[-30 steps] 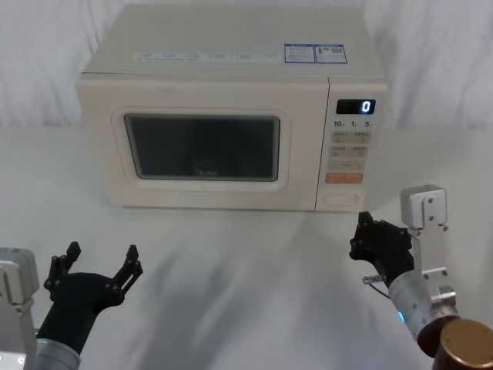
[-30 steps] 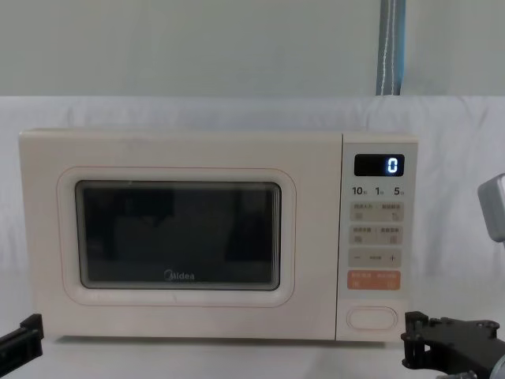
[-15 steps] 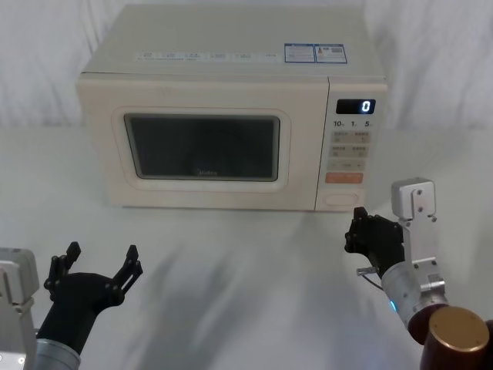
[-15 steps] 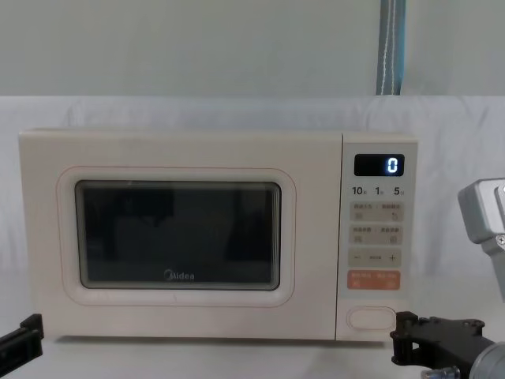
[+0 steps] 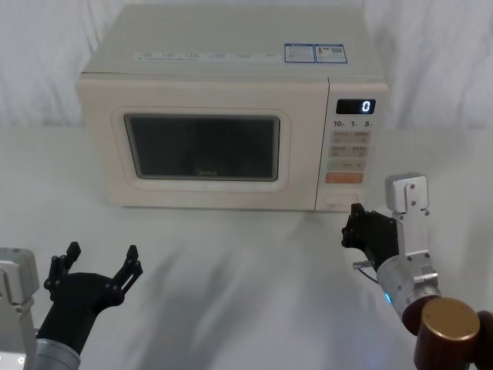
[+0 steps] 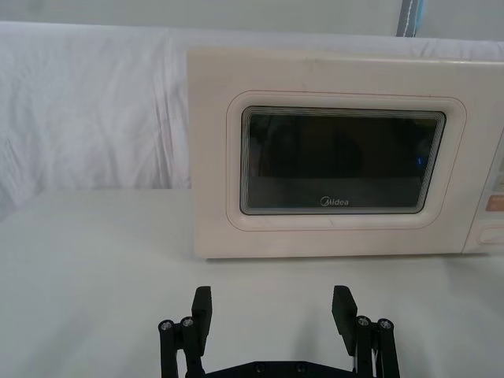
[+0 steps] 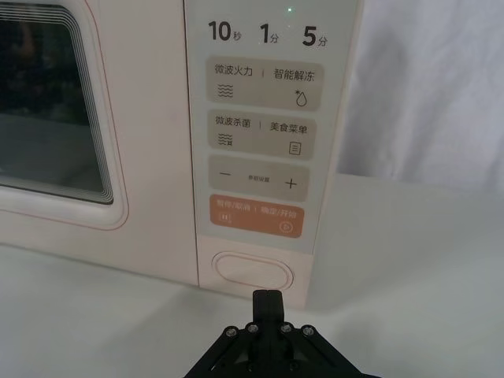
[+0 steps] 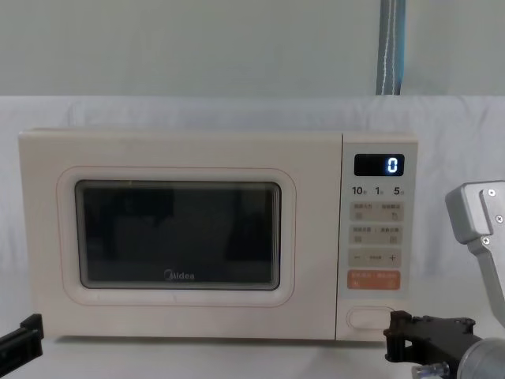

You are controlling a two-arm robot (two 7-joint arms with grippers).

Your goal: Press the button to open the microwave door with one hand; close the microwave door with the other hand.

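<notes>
1. The right gripper (image 5: 356, 223) hovers low over the tabletop (image 5: 246, 277) in front of the microwave's right lower corner, its fingertips pressed together into one point just short of the button (image 7: 253, 272). In the right wrist view no white cloth shows between the tip and the key, so they look close together.
2. The button sits at the bottom of the keypad panel (image 8: 377, 237), directly under the orange key (image 7: 256, 215), close to the microwave's bottom edge.
3. The microwave door (image 5: 202, 145) is flush and closed, with the dark window (image 8: 178, 234) and Midea logo (image 6: 335, 203) facing forward. The cloth in front of it is bare from the door to the tabletop's near edge.
4. The left gripper (image 5: 98, 266) rests near the tabletop's near-left corner, well apart from the microwave, its fingers (image 6: 203, 303) spread wide.
5. The display (image 8: 379, 164) reads 0.
6. The tabletop is covered with white cloth, and white drapery (image 6: 94, 102) hangs behind and beside the microwave. A grey-blue vertical strip (image 8: 392, 47) rises on the wall behind it, above the right end.
</notes>
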